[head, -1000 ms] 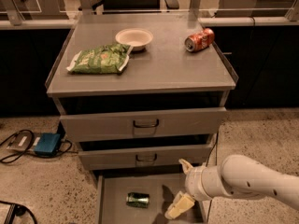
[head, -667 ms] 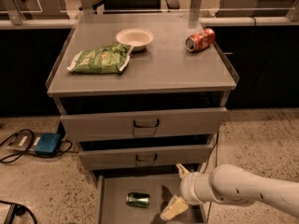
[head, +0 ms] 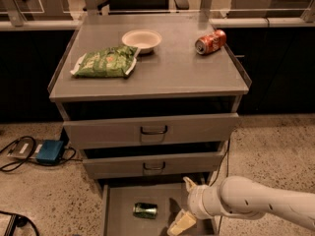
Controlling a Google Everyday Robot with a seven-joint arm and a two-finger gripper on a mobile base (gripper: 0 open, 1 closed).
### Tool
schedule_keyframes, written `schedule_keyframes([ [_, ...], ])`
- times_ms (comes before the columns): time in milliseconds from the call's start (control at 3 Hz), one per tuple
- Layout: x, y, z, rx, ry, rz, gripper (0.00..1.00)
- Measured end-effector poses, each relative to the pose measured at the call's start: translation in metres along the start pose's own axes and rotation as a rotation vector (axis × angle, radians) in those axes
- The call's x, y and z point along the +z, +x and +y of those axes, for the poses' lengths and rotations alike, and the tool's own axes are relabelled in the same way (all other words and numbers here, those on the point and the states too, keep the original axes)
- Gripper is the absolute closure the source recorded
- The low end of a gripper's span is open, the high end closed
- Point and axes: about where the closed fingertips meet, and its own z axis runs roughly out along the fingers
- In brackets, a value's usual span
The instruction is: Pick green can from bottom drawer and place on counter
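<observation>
The green can (head: 145,210) lies on its side on the floor of the open bottom drawer (head: 122,199). My gripper (head: 184,204) is on the white arm coming in from the right. It sits over the right part of the drawer, to the right of the can and apart from it. Its fingers are spread open and empty, one cream fingertip (head: 181,223) low in the drawer and the other up near the middle drawer's front. The counter (head: 172,70) is the grey top of the cabinet above.
On the counter lie a flat green snack bag (head: 105,62), a white bowl (head: 141,39) and an orange-red can (head: 210,42) on its side. The two upper drawers (head: 152,130) are closed above the bottom one. A blue box with cables (head: 49,151) sits on the floor at left.
My arm has moved left and a little down, bringing the gripper closer to the green can. The can has not moved.
</observation>
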Motion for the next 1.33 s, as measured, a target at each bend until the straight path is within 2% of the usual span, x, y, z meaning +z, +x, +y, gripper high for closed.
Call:
schedule_keyframes([
  [333,0.043,0.039,0.000,0.089,-0.050,0.024,0.00],
  [667,0.108,0.102,0.002,0.219,-0.098,0.032,0.00],
  [1000,0.140,0.127,0.001,0.267,-0.110,0.027,0.00],
  [1333,0.174,0.122,-0.003,0.248,-0.111,-0.018,0.00],
])
